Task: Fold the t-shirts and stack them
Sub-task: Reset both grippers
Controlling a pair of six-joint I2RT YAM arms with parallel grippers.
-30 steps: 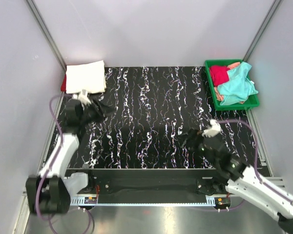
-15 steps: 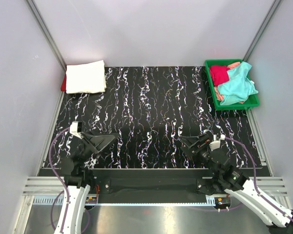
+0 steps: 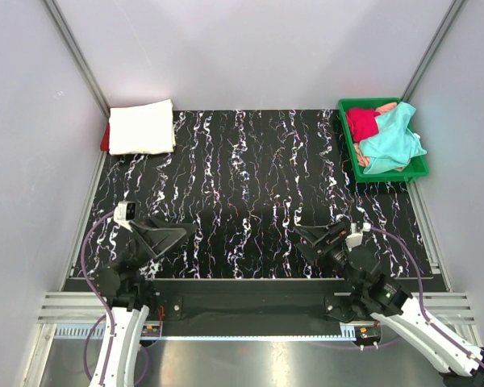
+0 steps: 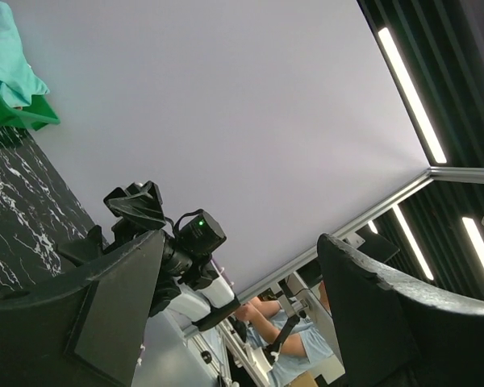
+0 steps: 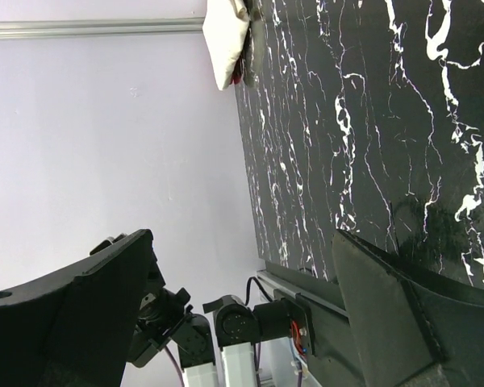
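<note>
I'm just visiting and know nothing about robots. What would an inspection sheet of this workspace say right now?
Surface: black white-veined table.
Job's things: cream-white shirt folded on a red shirt, far left corner; teal shirt and crimson shirt crumpled in green tray, far right.
Clutter: nothing seen.
Grippers: left gripper and right gripper open, empty, near the front edge.
Cables: purple cable loops beside each arm.
Surroundings: pale walls, metal frame.
</note>
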